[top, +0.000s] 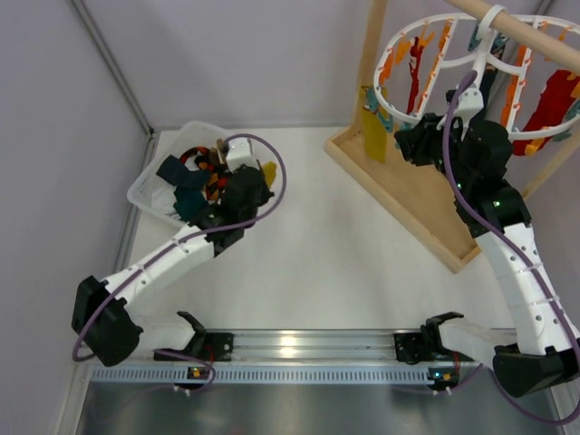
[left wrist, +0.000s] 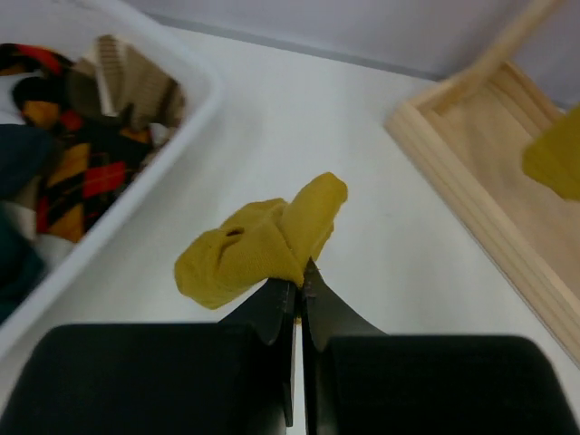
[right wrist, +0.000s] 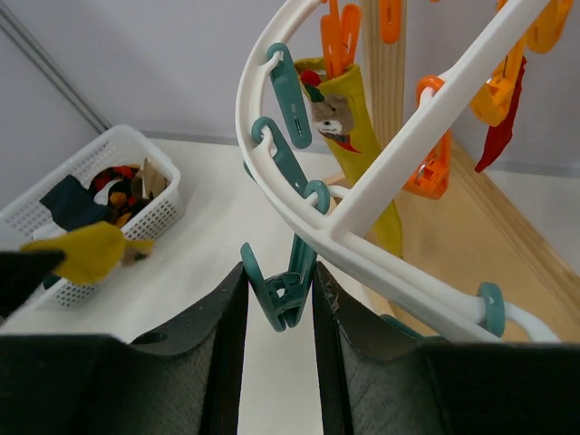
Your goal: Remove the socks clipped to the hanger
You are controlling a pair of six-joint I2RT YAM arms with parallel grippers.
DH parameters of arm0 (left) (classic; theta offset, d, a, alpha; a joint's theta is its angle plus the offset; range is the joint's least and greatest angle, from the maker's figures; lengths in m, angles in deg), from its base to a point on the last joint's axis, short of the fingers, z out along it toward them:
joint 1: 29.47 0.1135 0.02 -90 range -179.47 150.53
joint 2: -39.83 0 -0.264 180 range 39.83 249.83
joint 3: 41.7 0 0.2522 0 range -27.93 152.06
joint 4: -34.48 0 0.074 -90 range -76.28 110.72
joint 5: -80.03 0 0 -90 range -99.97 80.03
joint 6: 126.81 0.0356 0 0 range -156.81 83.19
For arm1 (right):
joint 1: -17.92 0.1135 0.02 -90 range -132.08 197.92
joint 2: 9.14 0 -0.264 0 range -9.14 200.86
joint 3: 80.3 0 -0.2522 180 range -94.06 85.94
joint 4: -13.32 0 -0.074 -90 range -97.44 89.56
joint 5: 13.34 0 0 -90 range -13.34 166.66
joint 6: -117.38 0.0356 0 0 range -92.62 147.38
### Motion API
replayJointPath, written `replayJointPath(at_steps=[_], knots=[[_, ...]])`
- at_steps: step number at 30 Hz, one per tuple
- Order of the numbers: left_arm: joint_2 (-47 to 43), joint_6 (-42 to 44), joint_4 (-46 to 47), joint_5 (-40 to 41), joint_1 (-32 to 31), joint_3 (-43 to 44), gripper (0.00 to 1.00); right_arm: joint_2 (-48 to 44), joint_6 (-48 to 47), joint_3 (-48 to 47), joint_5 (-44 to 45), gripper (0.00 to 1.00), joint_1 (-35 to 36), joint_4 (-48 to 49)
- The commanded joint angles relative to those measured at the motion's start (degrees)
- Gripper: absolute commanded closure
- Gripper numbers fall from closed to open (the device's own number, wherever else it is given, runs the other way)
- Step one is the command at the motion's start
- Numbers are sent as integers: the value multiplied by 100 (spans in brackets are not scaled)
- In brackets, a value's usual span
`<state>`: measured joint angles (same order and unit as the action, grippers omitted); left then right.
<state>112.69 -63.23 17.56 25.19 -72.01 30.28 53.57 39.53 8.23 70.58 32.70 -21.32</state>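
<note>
the hanger [right wrist: 399, 156], a white plastic oval ring with wavy crossbars, hangs by its hook from a round wooden rod [top: 535, 34] at the far right. orange and teal clips dangle beneath it. a mustard sock with a printed figure [right wrist: 349, 118] is clipped at the ring's left rim and hangs straight down. a limp red sock [top: 548, 104] hangs on the right side, and a narrower red one [top: 415, 72] hangs inside the ring. the right gripper [right wrist: 278, 304] is raised under the rim, its two black fingers clenched on a teal clip [right wrist: 283, 290] that fills the gap between them.

well apart on the left, the left gripper [left wrist: 297, 283] is pinched tight on the edge of a second mustard sock [left wrist: 263, 245], a soft, crumpled knit. it hangs just beside a white perforated plastic basket [top: 149, 192]; it does not touch the white table [left wrist: 381, 163]. the basket holds a jumble of socks [left wrist: 82, 172]: dark navy, red-and-orange argyle, beige ribbed. the stand's pale wooden tray base [top: 408, 195] lies on the table beneath the hanger.
</note>
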Motion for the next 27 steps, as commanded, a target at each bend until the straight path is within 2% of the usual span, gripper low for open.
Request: replayJointPath(at_steps=[1,3,4,6,8,11,15,16,18,20,21,22,25,27], knots=[[-307,-224,-730,-412,963,251,100,-225,-1,150,-42,99,-143,207],[-308,-189,-826,-675,1352,487,100,-260,-36,169,-50,93,-151,190],[-281,-128,-905,-720,1667,576,100,-269,-71,169,-50,81,-160,164],[-124,-83,-985,-791,1942,847,100,-286,-71,186,-50,71,-169,164],[0,-74,-1011,-922,2311,980,100,-304,-124,178,-68,57,-187,137],[359,-136,-1099,-1283,2838,1297,100,-356,-151,186,-121,48,-195,67],[834,-92,-1195,-1555,3313,1788,100,-471,-124,274,-270,46,-195,32],[1009,-83,-1222,-1599,3462,1885,100,-541,-90,300,-288,34,-204,6],[1151,-74,-1345,-1635,3568,2141,100,-620,-28,353,-305,25,-204,-56],[1292,-101,-1380,-1644,3648,2159,83,-760,43,450,-393,15,-204,-100],[1310,-170,-1372,-1652,3648,2124,67,-813,69,537,-419,14,-204,-117],[1318,-206,-1363,-1661,3648,2072,58,-927,86,564,-515,9,-204,-161],[1389,-268,-1372,-1766,3648,1966,35,-1147,113,634,-753,7,-204,-293],[1363,-320,-1363,-1871,3657,1869,13,-1297,104,678,-1077,4,-196,-355]])
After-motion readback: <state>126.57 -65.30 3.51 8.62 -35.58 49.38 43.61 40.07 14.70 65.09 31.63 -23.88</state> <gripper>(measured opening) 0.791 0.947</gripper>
